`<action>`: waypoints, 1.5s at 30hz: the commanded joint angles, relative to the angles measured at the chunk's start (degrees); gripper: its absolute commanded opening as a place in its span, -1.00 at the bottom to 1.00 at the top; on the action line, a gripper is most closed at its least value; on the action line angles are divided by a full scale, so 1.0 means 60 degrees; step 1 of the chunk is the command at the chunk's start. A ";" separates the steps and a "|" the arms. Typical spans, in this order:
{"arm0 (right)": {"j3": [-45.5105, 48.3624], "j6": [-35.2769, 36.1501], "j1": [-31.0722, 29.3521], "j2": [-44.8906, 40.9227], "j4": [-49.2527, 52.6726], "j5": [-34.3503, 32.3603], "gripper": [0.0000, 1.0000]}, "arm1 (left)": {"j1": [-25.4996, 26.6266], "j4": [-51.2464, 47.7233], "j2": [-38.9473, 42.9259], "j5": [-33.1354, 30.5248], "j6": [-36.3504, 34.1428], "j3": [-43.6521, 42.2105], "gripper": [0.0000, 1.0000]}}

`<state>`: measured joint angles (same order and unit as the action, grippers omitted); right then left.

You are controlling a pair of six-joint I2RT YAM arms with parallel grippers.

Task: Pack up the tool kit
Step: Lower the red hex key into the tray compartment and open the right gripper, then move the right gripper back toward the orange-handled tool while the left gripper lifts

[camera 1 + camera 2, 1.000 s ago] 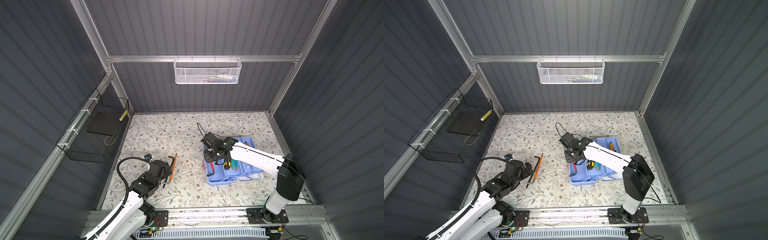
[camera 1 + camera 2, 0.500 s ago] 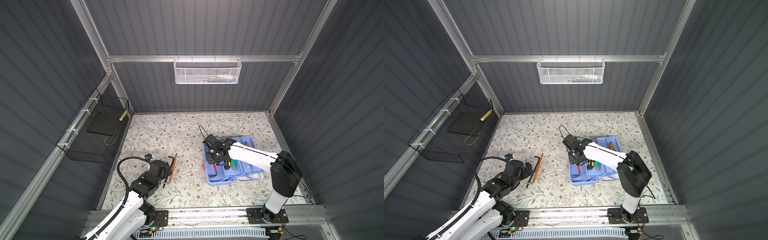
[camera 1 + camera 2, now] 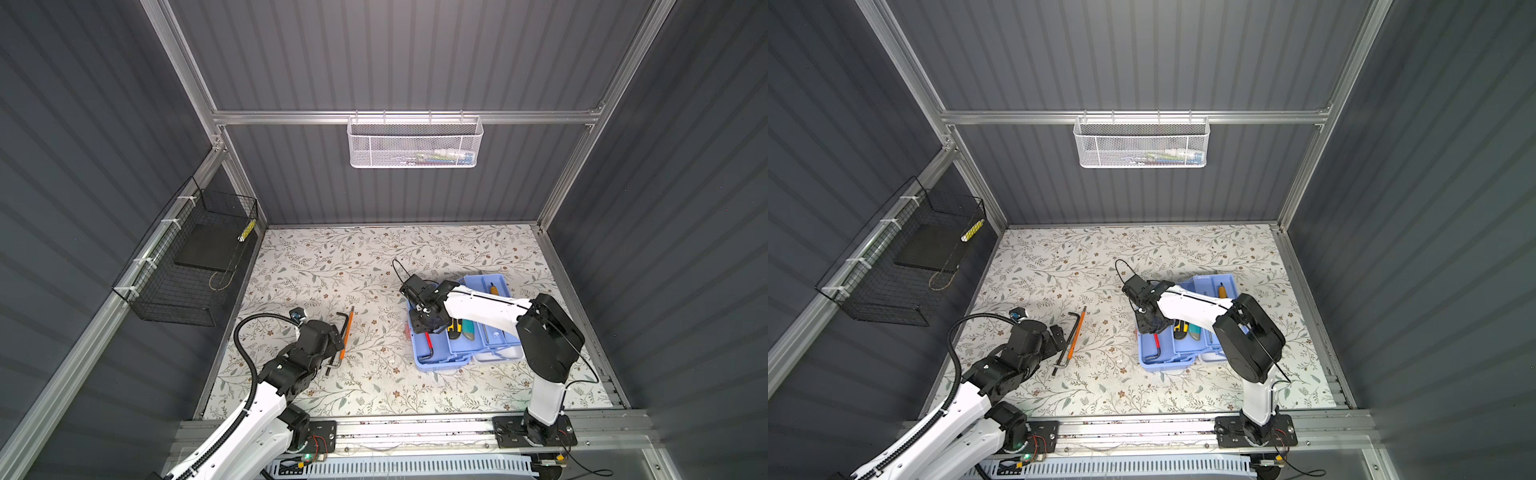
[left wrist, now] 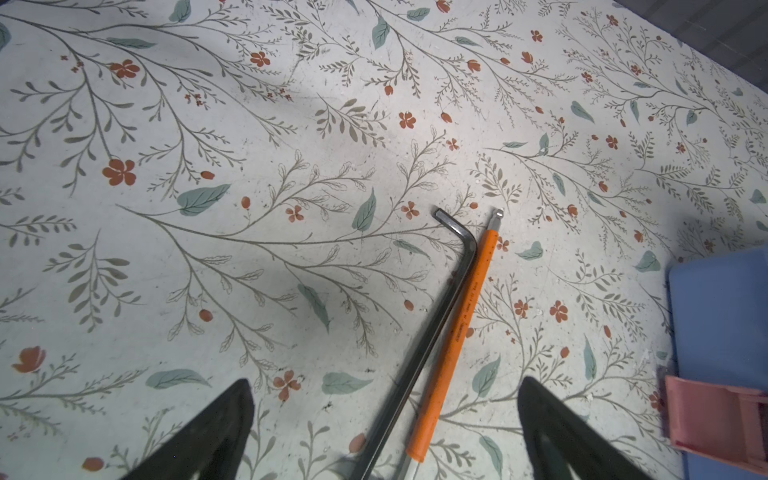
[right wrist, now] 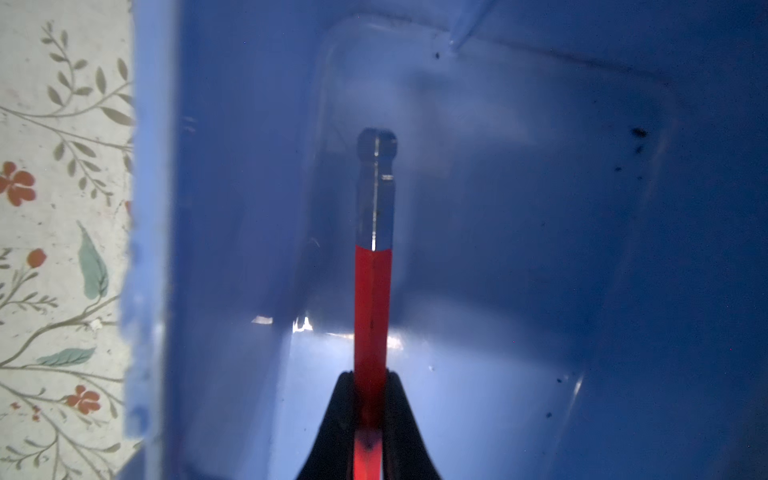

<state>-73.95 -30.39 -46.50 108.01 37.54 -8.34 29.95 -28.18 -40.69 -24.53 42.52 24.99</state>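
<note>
Since a second ago my right gripper [image 3: 428, 329] has slid toward the near side of the tool kit [image 3: 436, 366] and sunk deeper into its leftmost tray. My right elbow has folded in closer, while my left arm has not shifted.

In both top views the tool kit [image 3: 1163, 365] sits on the right half of the flowered table [image 3: 374, 266], with its blue trays spread in tiers. My right gripper [image 3: 1152, 328] is down in the leftmost tray, and the red hex key [image 3: 428, 344] runs out from under it along the tray floor toward the near edge. Two utility knives [image 3: 461, 329] lie in the next tray over. On the left, my left gripper [image 3: 336, 334] hangs low beside a black hex key [image 3: 337, 347] and an orange hex key [image 3: 347, 332], which lie side by side on the table, well apart from the kit.

In the left wrist view my left gripper [image 4: 384, 382] has its jaws spread wide and holds nothing. The black hex key [image 4: 440, 320] and the orange hex key [image 4: 461, 328] lie between the fingertips, touching along their length. A blue corner of the tool kit [image 4: 723, 316] and a pink plastic piece [image 4: 715, 419] show at the edge.

In the right wrist view my right gripper [image 5: 370, 376] is clamped on the red hex key [image 5: 372, 291]. Its bare metal tip points into the tray, near the far wall [image 5: 249, 166].
</note>
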 commanded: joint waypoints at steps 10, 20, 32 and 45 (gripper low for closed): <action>-0.0396 0.0073 -0.0014 0.0507 -0.0019 -0.0027 -0.60 | 0.0015 -0.0098 0.0104 0.0004 -0.0378 0.0207 0.99; -0.0750 0.0220 -0.0043 -0.0622 0.0650 -0.0421 -0.39 | 0.0010 -0.0202 0.0016 -0.0059 -0.0466 0.0475 0.99; -0.1453 0.0360 -0.0727 -0.1613 0.0128 -0.0333 -0.12 | -0.0008 -0.0865 -0.0217 -0.0331 -0.0363 0.1331 0.99; -0.3889 0.0845 -0.2131 0.1509 -0.0891 0.1488 0.03 | -0.0121 -0.2336 -0.1334 0.0198 -0.2029 0.3934 0.99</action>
<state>-94.13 -26.41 -58.26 113.34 33.06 -2.57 29.85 -38.94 -50.26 -23.29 33.47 49.06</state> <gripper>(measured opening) 0.513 0.994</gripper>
